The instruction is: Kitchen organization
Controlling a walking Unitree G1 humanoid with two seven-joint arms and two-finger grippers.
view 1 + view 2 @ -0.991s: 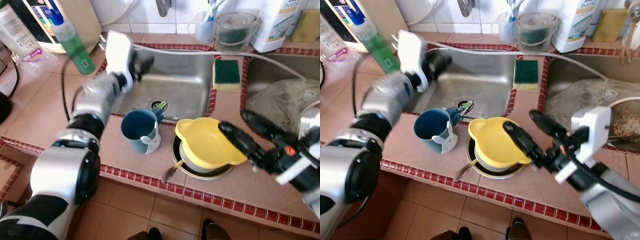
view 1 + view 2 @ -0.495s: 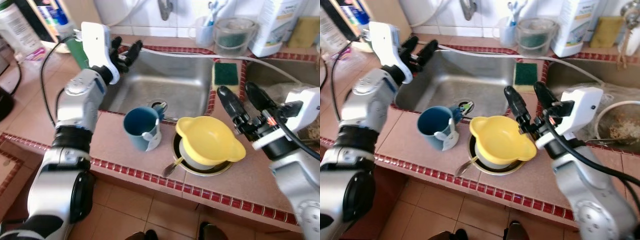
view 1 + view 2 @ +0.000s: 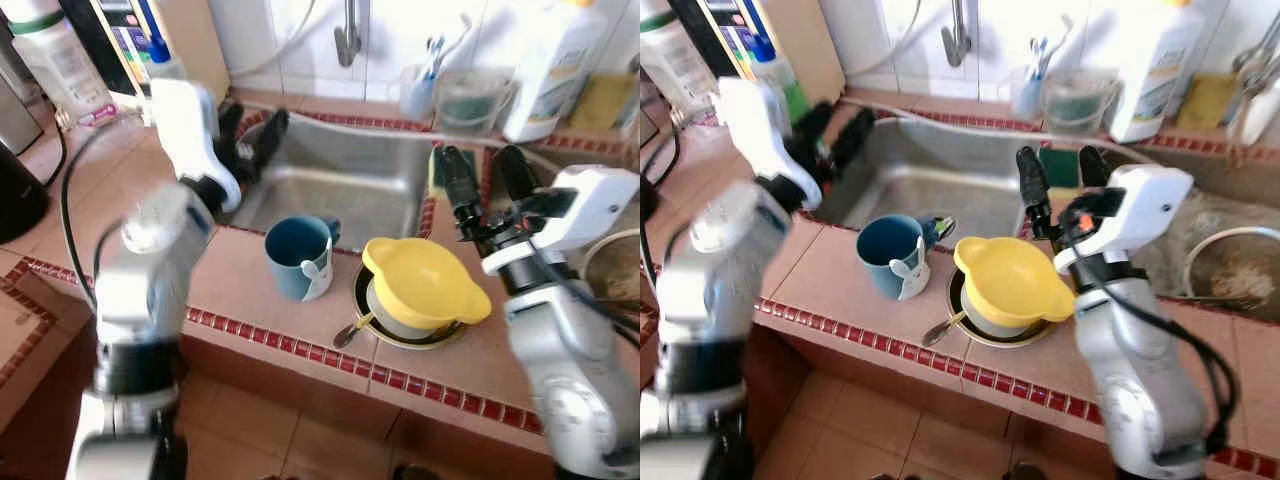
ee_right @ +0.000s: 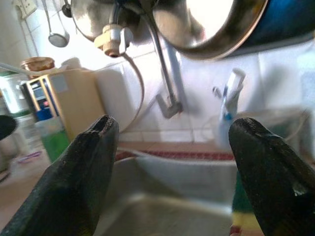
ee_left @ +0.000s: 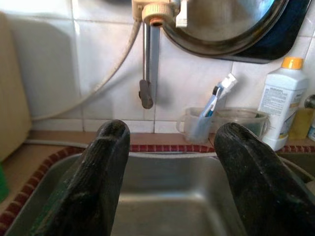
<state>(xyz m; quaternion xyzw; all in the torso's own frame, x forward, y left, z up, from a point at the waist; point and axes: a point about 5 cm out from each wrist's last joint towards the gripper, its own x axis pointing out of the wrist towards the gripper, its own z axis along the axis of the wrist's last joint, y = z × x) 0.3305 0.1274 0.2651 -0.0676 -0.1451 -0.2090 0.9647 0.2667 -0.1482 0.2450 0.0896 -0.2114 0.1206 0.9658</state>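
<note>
Spanning the tiled table [image 3: 250,290], the sink [image 3: 345,190] lies behind the dishes, with a faucet [image 5: 147,73] on the wall above it. Both arms are raised over the basin. The left gripper [image 3: 252,140] hangs released at the sink's left rim; the right gripper [image 3: 482,175] hangs released at its right rim, over a sponge [image 3: 1058,165]. A yellow bowl [image 3: 425,285] sits just below and nearer the robot than the right gripper, making that the closer arm. It rests upright in a plate [image 3: 400,335] beside a spoon [image 3: 355,330]. A blue mug [image 3: 298,255] stands left of it, nothing visible inside. A cup [image 5: 197,125] behind the sink holds toothbrushes.
</note>
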